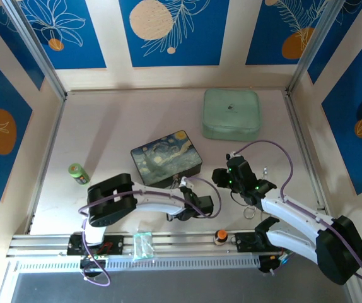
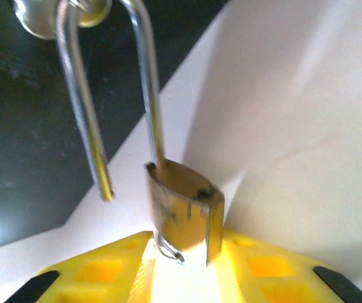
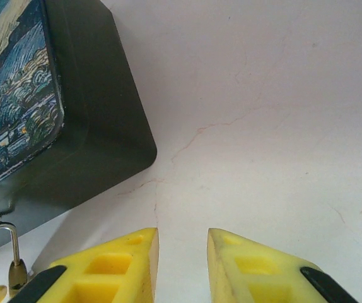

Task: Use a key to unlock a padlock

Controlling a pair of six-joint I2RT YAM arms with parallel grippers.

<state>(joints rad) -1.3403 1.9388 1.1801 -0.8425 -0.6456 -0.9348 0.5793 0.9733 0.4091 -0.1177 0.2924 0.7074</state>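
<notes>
The small brass padlock (image 2: 181, 208) sits between the yellow fingers of my left gripper (image 2: 184, 265), which is shut on its body. Its silver shackle (image 2: 149, 95) stands open: one leg is in the body, the other ends free in the air, and the bend hooks through the hasp ring of the starry-night box (image 1: 166, 158). A thin wire loop (image 2: 168, 251) pokes out under the padlock; the key itself is hidden. My left gripper (image 1: 182, 188) is at the box's front edge. My right gripper (image 3: 183, 252) hangs open over bare table beside the box (image 3: 74, 126), with the padlock (image 3: 17, 273) at its lower left.
A mint-green case (image 1: 231, 113) lies at the back right. A small green can (image 1: 78, 173) stands at the left. A silver wire ring (image 1: 249, 212) lies under the right arm. A clear packet (image 1: 142, 244) and an orange-capped item (image 1: 220, 237) sit on the front rail.
</notes>
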